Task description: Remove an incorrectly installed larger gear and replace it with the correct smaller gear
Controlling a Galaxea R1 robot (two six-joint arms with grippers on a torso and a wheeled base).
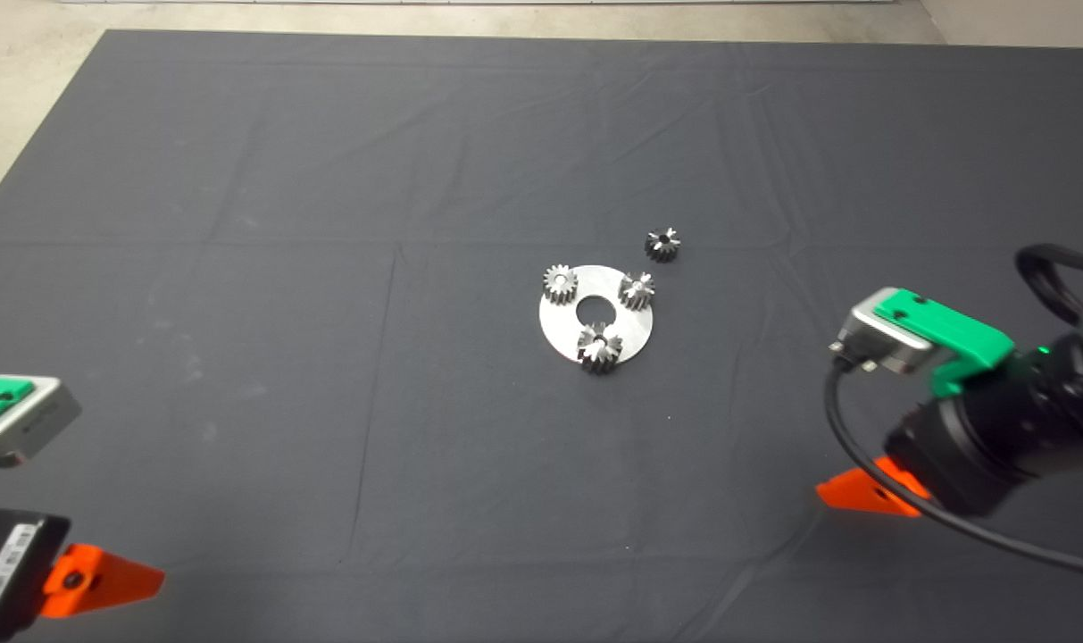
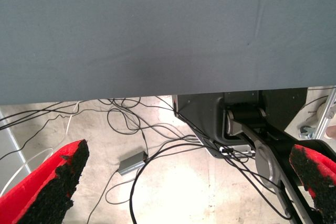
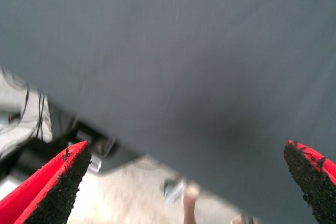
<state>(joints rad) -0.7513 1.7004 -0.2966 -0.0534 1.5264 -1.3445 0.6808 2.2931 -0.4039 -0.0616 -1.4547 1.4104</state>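
Observation:
The larger gear point(image 1: 599, 347), dark grey with glints, sits on the near edge of a round silver plate point(image 1: 563, 326) at the mat's middle. The smaller gear point(image 1: 662, 244), blackish with stubby teeth, lies loose on the mat just beyond the plate's far right. My right gripper point(image 1: 865, 493) hangs over the right side of the mat, well short of the plate; its wrist view shows open fingers point(image 3: 58, 187) above bare mat. Open as well, my left gripper point(image 1: 104, 579) is parked at the lower left corner, its fingers point(image 2: 52, 187) wide apart.
Two brighter gears also stand on the plate: a pale fine-toothed one point(image 1: 560, 284) at the far left and a small silver one point(image 1: 637, 289) at the far right. Beyond the mat's edge, the left wrist view shows floor cables point(image 2: 142, 140) and the robot's base point(image 2: 252, 124).

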